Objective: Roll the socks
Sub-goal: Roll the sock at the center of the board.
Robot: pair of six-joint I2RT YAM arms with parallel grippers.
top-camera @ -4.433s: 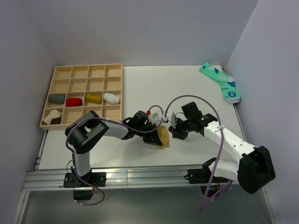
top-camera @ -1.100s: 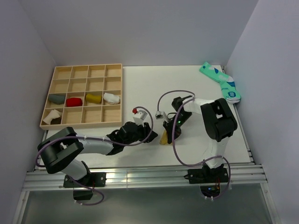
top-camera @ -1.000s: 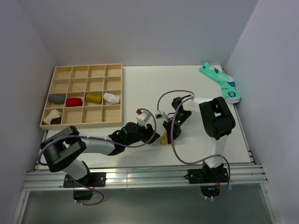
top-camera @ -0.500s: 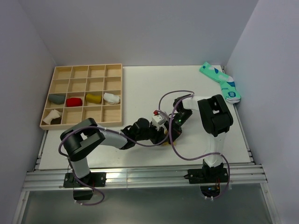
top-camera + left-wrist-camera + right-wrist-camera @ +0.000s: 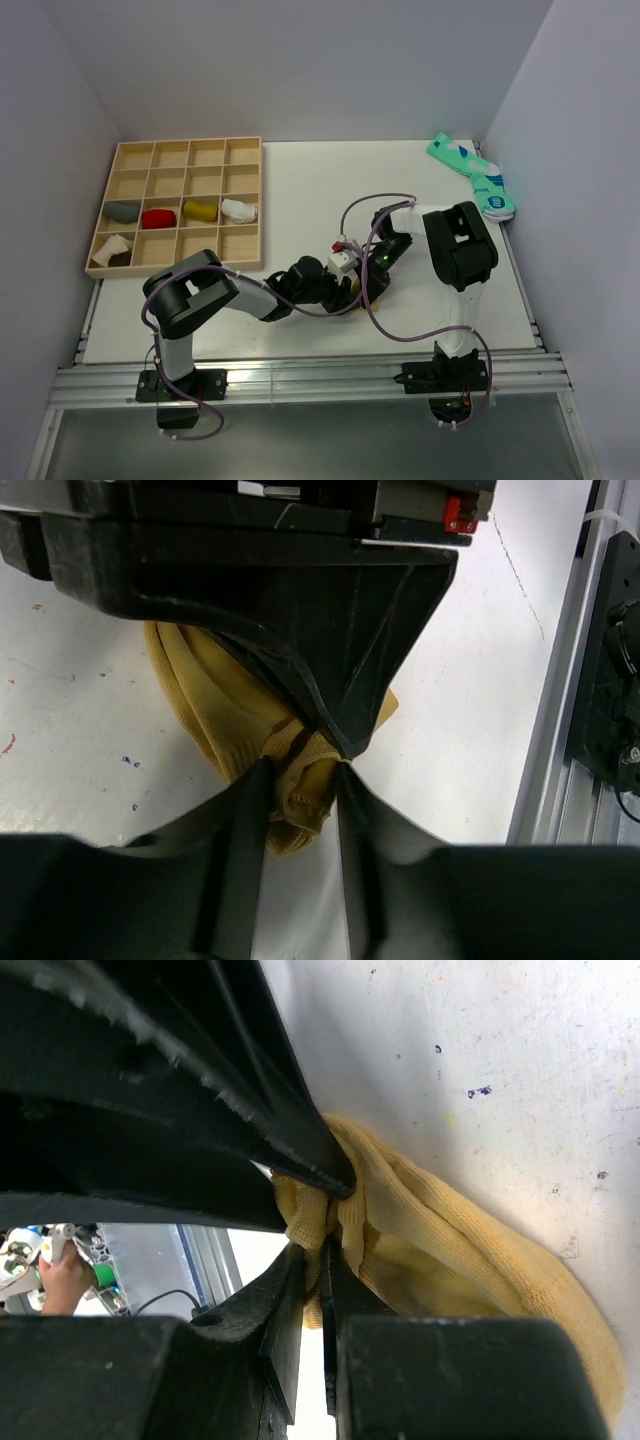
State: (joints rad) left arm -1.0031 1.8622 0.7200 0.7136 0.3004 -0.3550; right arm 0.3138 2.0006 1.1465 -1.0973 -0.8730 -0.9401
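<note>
Left wrist view has the left gripper [image 5: 297, 810] closing on the yellow sock [image 5: 205, 700], bunched on the table [image 5: 450, 680], with the right gripper [image 5: 322, 1270] pinching it opposite, so both should hold firm while tucking.

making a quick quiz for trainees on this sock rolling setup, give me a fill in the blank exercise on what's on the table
1. The sock pinched by the right gripper as the left gripper closes on it is ___ in colour.
2. The wooden tray holds ___ rolled socks.
3. The teal socks lie at the far ___ corner of the table.

Missing words: yellow; five; right
</note>
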